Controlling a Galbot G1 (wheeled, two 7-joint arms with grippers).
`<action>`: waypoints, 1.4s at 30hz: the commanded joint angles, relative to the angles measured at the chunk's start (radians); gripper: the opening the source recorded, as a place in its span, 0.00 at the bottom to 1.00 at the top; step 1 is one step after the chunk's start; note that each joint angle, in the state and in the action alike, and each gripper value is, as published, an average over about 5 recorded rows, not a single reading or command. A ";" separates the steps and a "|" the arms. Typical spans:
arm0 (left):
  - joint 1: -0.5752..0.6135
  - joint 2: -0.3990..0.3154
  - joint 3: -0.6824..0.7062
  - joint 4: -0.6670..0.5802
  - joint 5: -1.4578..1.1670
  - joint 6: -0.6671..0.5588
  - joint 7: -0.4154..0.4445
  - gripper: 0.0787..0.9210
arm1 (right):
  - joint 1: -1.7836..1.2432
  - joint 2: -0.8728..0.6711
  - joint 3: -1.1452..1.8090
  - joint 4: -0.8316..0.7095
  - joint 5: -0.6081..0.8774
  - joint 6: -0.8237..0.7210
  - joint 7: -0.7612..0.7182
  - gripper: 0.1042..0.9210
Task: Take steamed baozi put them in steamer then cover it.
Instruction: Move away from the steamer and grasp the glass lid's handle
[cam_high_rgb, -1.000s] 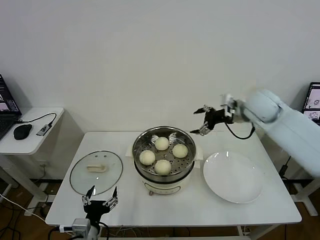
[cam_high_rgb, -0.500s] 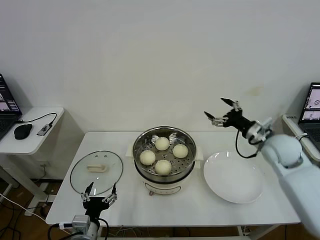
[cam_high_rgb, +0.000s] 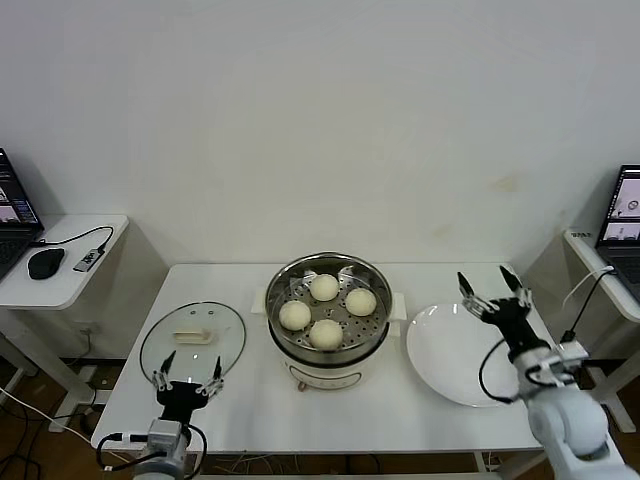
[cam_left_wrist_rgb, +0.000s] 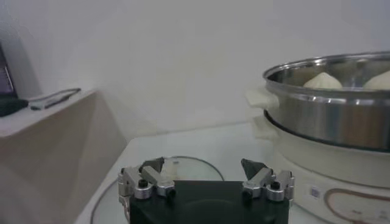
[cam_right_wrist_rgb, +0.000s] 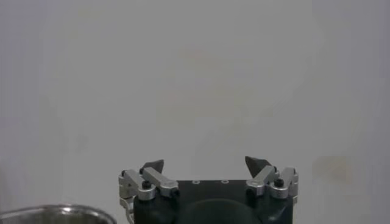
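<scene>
Left gripper (cam_high_rgb: 186, 369): black two-finger gripper at the near left table edge, fingers spread wide, holding nothing, pointing toward the lid.
Right gripper (cam_high_rgb: 494, 288): black two-finger gripper above the far rim of the plate, fingers spread wide, empty; its wrist view faces the bare wall.
Steamer (cam_high_rgb: 327, 262): round shiny stainless-steel pot on a white electric base, centred on the table, uncovered.
Steamed baozi (cam_high_rgb: 325, 332): four smooth, round cream-white buns on the perforated steel tray inside the steamer, set in a diamond, apart from one another.
Lid (cam_high_rgb: 193, 343): round clear glass lid with a cream handle, lying flat on the table left of the steamer, just beyond the left gripper.
Plate (cam_high_rgb: 466, 353): flat round white plate, right of the steamer, near it but not touching.
Surface: white rectangular table (cam_high_rgb: 400, 412), its far edge close to the wall.
Room: plain off-white wall (cam_high_rgb: 320, 130) behind; white side table (cam_high_rgb: 50, 285) at far left with a black mouse (cam_high_rgb: 45, 262), a cable and a laptop edge; a second screen (cam_high_rgb: 625, 203) at far right.
Edges: lid sits near the left and front edges; plate sits near the right edge.
Open room: bare tabletop in front of the steamer base and along the front edge between the lid and the plate.
</scene>
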 joint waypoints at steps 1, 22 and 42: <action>-0.112 0.104 -0.005 0.235 0.997 -0.245 -0.175 0.88 | -0.233 0.082 0.129 0.081 0.013 0.045 0.074 0.88; -0.381 0.262 0.072 0.629 1.057 -0.207 -0.098 0.88 | -0.260 0.086 0.151 0.081 -0.010 0.060 0.054 0.88; -0.509 0.221 0.074 0.778 1.063 -0.149 -0.145 0.88 | -0.258 0.084 0.160 0.071 -0.016 0.075 0.055 0.88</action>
